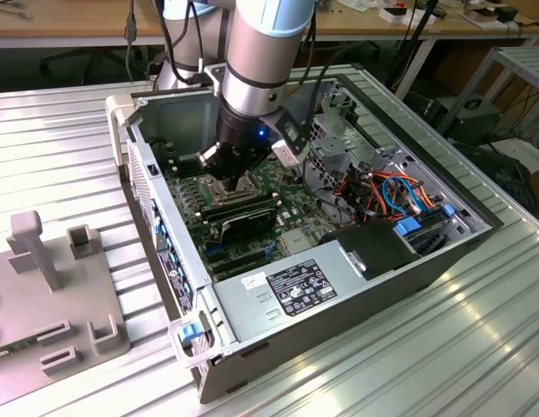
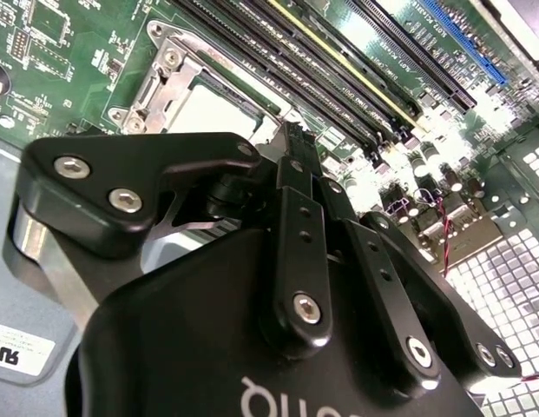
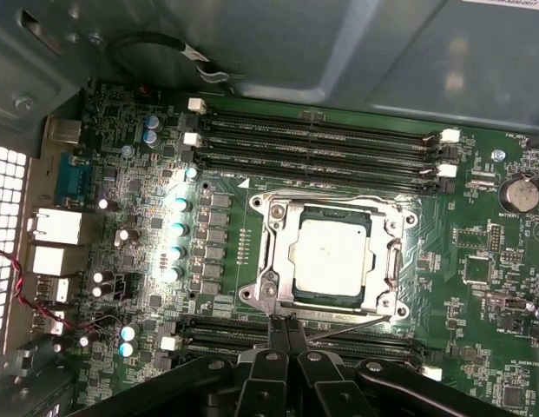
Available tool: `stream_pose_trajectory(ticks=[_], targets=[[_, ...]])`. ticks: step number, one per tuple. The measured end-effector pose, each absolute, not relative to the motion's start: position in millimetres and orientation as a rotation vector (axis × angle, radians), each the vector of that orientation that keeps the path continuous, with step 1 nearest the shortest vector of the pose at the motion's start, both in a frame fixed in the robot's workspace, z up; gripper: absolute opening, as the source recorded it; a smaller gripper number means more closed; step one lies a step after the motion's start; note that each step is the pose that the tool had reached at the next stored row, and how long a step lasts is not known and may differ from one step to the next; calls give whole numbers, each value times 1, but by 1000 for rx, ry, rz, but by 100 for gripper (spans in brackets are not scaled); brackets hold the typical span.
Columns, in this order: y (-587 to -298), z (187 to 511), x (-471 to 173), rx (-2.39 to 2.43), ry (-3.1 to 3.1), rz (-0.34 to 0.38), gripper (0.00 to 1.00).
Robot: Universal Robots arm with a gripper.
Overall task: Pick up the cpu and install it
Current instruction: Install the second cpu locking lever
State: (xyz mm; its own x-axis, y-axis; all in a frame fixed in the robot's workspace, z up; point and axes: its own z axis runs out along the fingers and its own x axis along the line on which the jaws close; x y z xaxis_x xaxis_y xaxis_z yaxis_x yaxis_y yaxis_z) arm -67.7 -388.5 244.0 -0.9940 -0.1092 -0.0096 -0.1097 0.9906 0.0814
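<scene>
The cpu, a small square chip with a dull silver top, lies flat inside the metal socket frame on the green motherboard. My gripper hangs just off one edge of the socket with its two black fingers pressed together and nothing between them. A thin socket lever runs beside the fingertips. In the second wrist view the shut gripper points at the socket, and part of the cpu shows beyond it. The exterior view has the gripper low inside the open computer case.
Long black memory sticks flank the socket on two sides. A power supply and bundled coloured cables fill the case toward the exterior view's right. The case walls stand close around the arm. A grey fixture sits on the table.
</scene>
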Motion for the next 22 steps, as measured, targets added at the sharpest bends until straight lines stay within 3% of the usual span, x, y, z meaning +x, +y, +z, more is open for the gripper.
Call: stream_pose_trajectory(ticks=[22], targets=[[-388,221,-80,-172,3127,128,11]])
